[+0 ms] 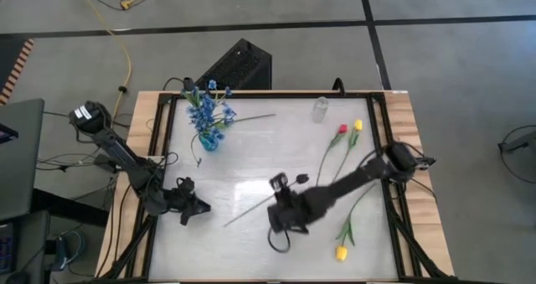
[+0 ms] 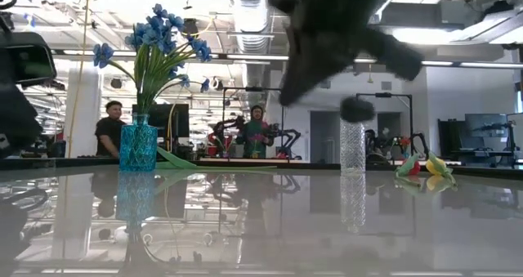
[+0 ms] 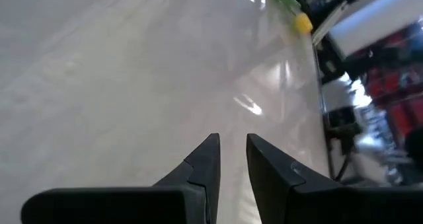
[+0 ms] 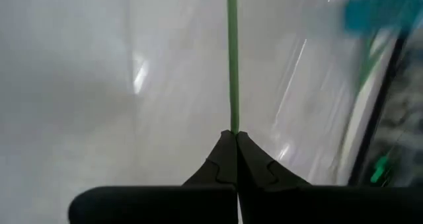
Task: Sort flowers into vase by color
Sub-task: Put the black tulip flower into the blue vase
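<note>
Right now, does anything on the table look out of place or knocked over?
A loose stem lies flat on the table beside the blue vase, not in it. Both that and the clear vase stand upright, nothing spilled. The right hand is shut on a second stem; left hand waits open.

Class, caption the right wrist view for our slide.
Right hand shut on a green stem above the pale table.
</note>
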Robot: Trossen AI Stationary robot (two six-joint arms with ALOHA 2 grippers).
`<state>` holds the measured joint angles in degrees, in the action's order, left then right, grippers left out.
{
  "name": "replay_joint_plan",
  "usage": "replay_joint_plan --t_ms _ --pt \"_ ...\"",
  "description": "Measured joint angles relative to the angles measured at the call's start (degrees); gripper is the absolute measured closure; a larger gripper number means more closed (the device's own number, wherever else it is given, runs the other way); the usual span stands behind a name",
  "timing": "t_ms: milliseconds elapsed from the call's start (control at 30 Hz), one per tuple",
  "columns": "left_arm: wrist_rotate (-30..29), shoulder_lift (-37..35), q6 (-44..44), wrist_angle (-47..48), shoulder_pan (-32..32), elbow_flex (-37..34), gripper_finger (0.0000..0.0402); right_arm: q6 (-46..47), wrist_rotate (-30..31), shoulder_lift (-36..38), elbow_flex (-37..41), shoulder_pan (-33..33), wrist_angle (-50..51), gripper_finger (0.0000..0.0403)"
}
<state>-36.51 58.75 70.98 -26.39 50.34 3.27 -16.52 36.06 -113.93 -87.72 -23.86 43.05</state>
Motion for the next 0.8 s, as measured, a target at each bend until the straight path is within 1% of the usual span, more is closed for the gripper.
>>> replay_joint_plan --t_ms 167,300,400,567,633,700,800 --pt "0.7 3.9 3.4 -7.8 -2.2 0.2 0.034 -9.1 0.2 0.2 -0.1 -3.3 -14.9 0.0384" --pt "2.0 7.4 5.3 -8.1 -4.3 3.6 0.034 -17.6 -1.1 -0.5 -0.1 -3.2 -25.7 0.0384" --pt "3.1 10.3 5.6 -7.8 -5.6 6.6 0.034 -22.9 -1.4 -1.7 -0.1 -3.0 -29.0 0.0384" --pt "2.2 14.5 6.4 -7.9 -8.9 11.1 0.0334 -30.8 -1.2 -5.3 -0.1 -2.6 -35.3 0.0384" --pt "3.6 15.2 6.5 -7.7 -11.0 12.1 0.0331 -33.7 1.5 -6.9 -0.1 -2.6 -37.2 0.0384" --pt "7.6 16.0 6.6 -8.1 -12.9 13.0 0.0327 -36.2 5.1 -8.3 -0.1 -2.6 -40.4 0.0383" --pt "11.2 16.5 6.7 -8.0 -14.7 14.1 0.0321 -37.9 7.2 -9.2 -0.1 -2.3 -41.9 0.0383"
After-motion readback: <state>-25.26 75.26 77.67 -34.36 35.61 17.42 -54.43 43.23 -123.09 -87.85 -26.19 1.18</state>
